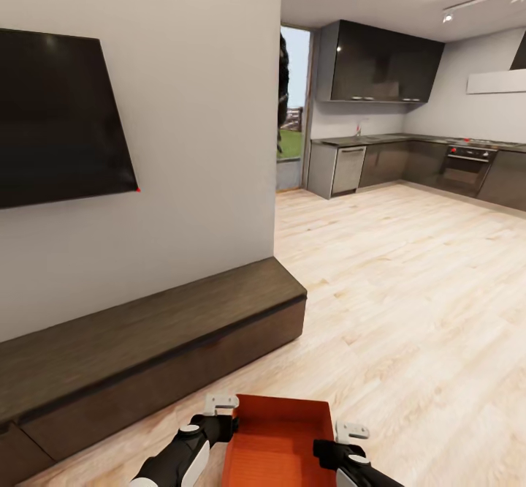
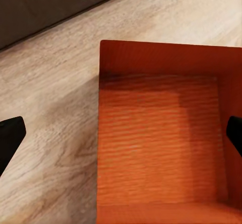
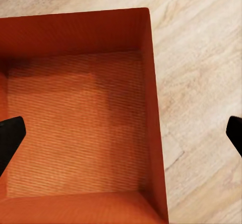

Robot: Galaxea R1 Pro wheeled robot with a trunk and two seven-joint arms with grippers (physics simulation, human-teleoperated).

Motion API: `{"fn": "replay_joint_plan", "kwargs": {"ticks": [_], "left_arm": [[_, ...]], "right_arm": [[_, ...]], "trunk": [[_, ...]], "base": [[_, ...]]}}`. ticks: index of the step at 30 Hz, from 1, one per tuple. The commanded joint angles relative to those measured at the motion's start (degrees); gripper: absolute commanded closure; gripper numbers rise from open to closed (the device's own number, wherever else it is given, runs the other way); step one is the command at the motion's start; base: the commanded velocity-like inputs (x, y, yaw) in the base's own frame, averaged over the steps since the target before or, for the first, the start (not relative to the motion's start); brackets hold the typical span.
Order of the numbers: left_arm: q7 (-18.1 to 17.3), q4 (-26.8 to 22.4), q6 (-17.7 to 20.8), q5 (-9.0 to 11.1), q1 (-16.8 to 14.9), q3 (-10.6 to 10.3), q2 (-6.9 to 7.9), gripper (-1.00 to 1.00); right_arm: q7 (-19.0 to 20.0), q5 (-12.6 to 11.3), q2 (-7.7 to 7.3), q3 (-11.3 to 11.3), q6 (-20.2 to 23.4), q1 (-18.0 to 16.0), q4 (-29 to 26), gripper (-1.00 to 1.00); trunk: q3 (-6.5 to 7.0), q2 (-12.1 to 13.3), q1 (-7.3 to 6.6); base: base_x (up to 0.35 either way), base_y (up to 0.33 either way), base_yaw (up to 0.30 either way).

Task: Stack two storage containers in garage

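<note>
One orange-red storage container (image 1: 274, 443) sits low in the head view between my two arms, over the living room's light wood-plank floor (image 1: 409, 304). My left gripper (image 1: 230, 425) straddles its left wall. In the left wrist view that gripper (image 2: 122, 135) has its black fingertips (image 2: 10, 138) far apart, with the container (image 2: 161, 133) wall between them. My right gripper (image 1: 330, 447) straddles the right wall the same way. In the right wrist view it (image 3: 121, 138) stands wide over the container (image 3: 75, 123). The garage is out of view.
A long low dark-wood bench (image 1: 146, 333) runs along the white wall on my left, under a black wall TV (image 1: 58, 118). Ahead on the right the plank floor opens to a dark-cabinet kitchen (image 1: 409, 158). A tall glazed opening (image 1: 292, 107) stands past the wall corner.
</note>
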Motion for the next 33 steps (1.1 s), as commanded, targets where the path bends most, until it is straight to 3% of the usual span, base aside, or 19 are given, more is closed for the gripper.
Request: {"fn": "replay_joint_plan", "kwargs": {"ticks": [1, 33], "left_arm": [[0.1, -0.1, 0.3, -0.2, 0.0, 0.0, -0.02, -1.00], [-0.1, -0.2, 0.3, -0.2, 0.0, -0.1, -0.02, -1.00]], "right_arm": [[-0.3, -0.6, 0.05, 0.5, -0.1, 0.0, 0.0, -1.00], [-0.4, -0.5, 0.03, 0.7, -0.1, 0.0, 0.0, -1.00]], "trunk": [[-0.24, -0.4, 0.22], [-8.72, -13.3, 7.25]], "base": [[0.000, 0.000, 0.000], [0.000, 0.000, 0.000]]}}
